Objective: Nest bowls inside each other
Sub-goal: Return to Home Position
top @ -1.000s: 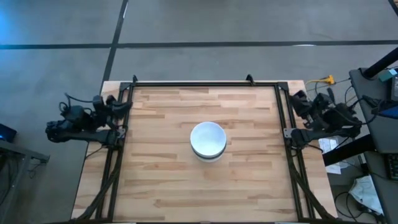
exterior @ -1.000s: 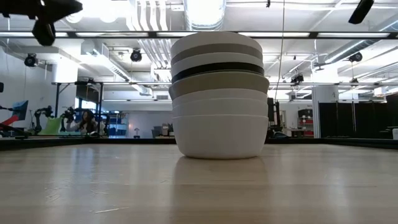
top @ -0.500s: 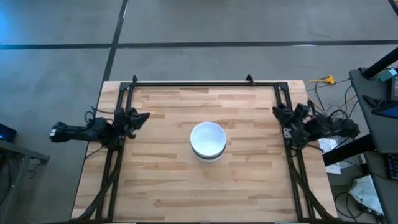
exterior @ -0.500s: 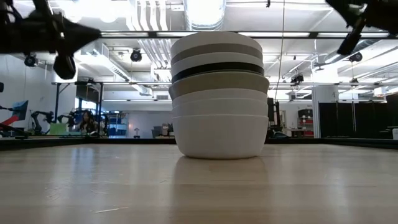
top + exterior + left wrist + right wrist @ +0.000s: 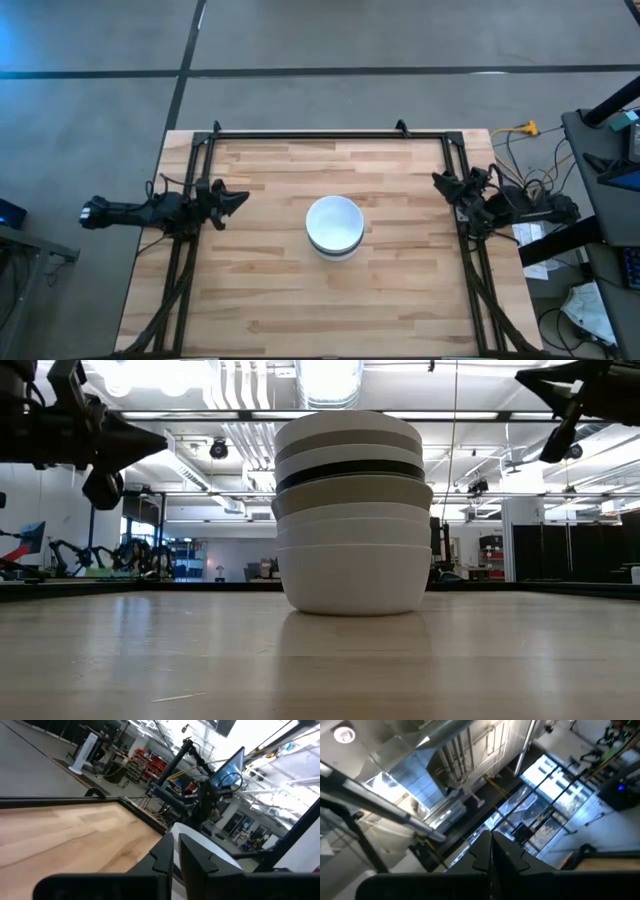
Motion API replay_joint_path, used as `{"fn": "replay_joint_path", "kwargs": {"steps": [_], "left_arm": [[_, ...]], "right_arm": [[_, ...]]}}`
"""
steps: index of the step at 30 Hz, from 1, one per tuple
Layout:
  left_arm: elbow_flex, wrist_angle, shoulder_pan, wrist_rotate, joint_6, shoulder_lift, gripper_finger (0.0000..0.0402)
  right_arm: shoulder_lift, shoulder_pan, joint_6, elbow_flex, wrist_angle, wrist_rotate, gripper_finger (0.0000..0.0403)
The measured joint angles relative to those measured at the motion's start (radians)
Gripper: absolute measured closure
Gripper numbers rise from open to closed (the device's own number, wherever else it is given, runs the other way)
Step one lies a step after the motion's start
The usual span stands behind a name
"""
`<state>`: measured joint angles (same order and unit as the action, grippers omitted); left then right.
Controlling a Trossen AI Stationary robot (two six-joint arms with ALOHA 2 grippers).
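The bowls (image 5: 334, 226) stand nested in one stack at the middle of the table, the lowest white bowl resting on the wood. In the low view the stack of bowls (image 5: 352, 510) shows white, grey and one black rim. My left gripper (image 5: 243, 197) hangs shut at the table's left edge, level, pointing toward the stack and well short of it. My right gripper (image 5: 436, 180) hangs shut at the right edge, tipped upward. Both are above the table in the low view: left gripper (image 5: 160, 435), right gripper (image 5: 520, 378). The wrist views show the shut fingers of the left gripper (image 5: 175, 840) and the right gripper (image 5: 490, 836).
A black frame rail (image 5: 320, 133) runs along the table's far edge and down both sides. Cables and equipment (image 5: 600, 170) lie beyond the right edge. Bare wood (image 5: 260, 290) surrounds the stack on every side.
Both arms have sunk and swung in from outside the table's side rails toward the stack. Each gripper now reaches a little over its own edge. Both have stayed shut. The stack of bowls has not moved.
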<state>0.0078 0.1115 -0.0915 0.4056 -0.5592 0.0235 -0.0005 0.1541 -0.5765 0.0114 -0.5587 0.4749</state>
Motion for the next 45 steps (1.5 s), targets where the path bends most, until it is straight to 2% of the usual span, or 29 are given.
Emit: {"fn": "replay_joint_path", "kwargs": {"steps": [6, 12, 15, 21, 27, 36, 45], "left_arm": [[-0.001, -0.021, 0.005, -0.006, 0.015, 0.000, 0.0389], [-0.002, -0.027, 0.005, -0.077, -0.010, 0.000, 0.0389], [-0.002, -0.050, 0.005, -0.093, -0.037, 0.000, 0.0389], [-0.002, -0.052, 0.005, -0.101, -0.064, 0.000, 0.0389], [-0.003, -0.061, 0.005, -0.161, -0.064, 0.002, 0.0389], [-0.003, -0.064, 0.005, -0.161, -0.037, 0.019, 0.0389], [-0.003, -0.067, 0.005, -0.173, 0.074, 0.143, 0.0389]], "right_arm": [[0.000, -0.155, -0.030, 0.003, 0.029, -0.081, 0.0394], [0.000, -0.329, -0.230, 0.001, 0.190, -0.366, 0.0394], [0.000, -0.358, -0.267, 0.001, 0.179, -0.445, 0.0394], [0.001, -0.346, -0.298, 0.001, 0.237, -0.449, 0.0394], [0.001, -0.269, -0.306, 0.001, 0.363, -0.451, 0.0394], [0.001, -0.239, -0.278, 0.001, 0.487, -0.422, 0.0394], [0.009, -0.239, -0.234, 0.001, 0.554, -0.427, 0.0394]]}}
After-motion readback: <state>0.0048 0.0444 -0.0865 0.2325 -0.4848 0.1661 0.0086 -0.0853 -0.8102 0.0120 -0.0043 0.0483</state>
